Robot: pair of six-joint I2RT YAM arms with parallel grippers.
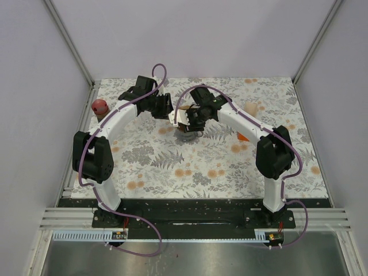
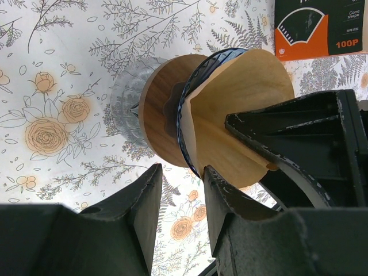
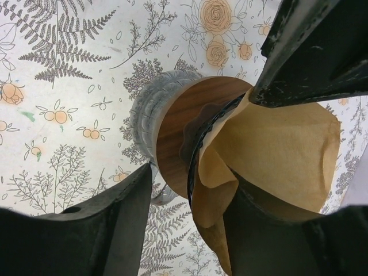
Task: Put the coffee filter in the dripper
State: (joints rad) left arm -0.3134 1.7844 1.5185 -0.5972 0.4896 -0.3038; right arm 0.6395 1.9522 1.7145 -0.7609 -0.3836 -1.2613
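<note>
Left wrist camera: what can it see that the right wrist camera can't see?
Only the left wrist view shows the orange and black filter box, at the top right corner. Only the right wrist view shows a tiny green speck on the cloth. Both show the brown paper filter sitting in the dripper with its wooden collar, and the flowery tablecloth behind them.

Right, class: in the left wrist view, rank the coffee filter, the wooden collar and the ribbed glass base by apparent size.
1. coffee filter: largest, though it is also nearest the camera.
2. wooden collar: partly hidden behind the filter.
3. glass base: smallest, as only a crescent shows.
</note>
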